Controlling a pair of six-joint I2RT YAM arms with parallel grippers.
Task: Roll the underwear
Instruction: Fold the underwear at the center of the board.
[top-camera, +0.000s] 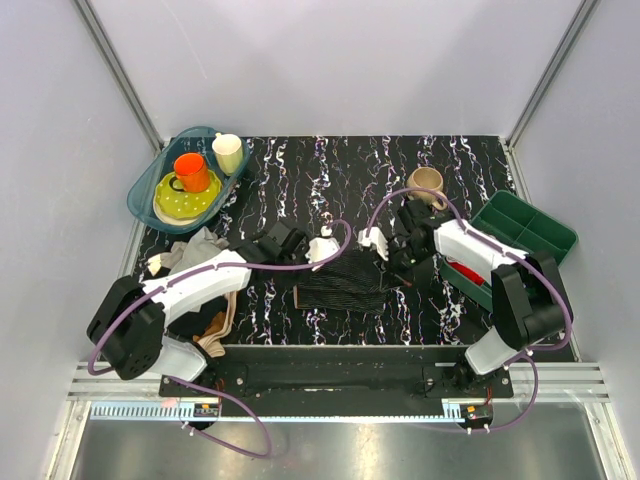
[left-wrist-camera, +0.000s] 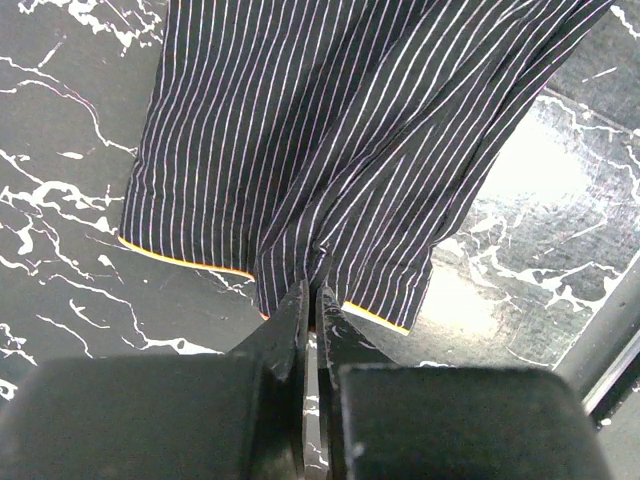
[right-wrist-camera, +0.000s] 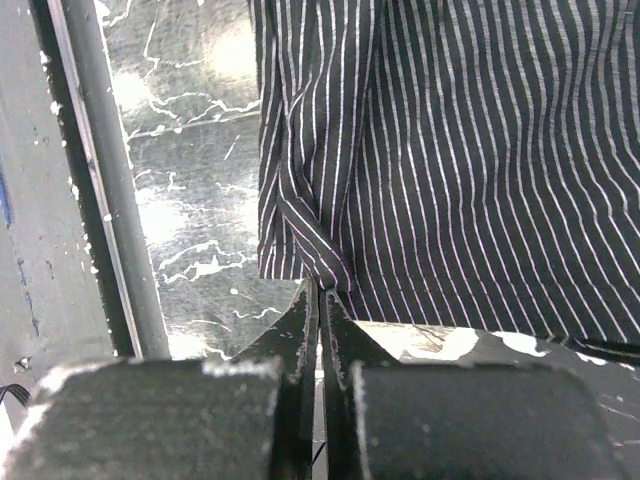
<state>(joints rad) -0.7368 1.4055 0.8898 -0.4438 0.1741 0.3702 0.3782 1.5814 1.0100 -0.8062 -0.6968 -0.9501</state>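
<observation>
Underwear (top-camera: 342, 282) lies flat, unrolled — the rolling is all left; left gripper (left-wrist-camera: 312, 292) and right gripper (right-wrist-camera: 320, 290) clamp its left and right edges.

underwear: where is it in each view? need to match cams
Top external: underwear lies flat at table centre.
Left wrist: fills the upper middle, hem pinched in the left hand.
Right wrist: upper right, folded corner pinched in the right hand.
Shared landmark: black, white-veined tabletop, seen beside the fabric in both wrist views.
</observation>
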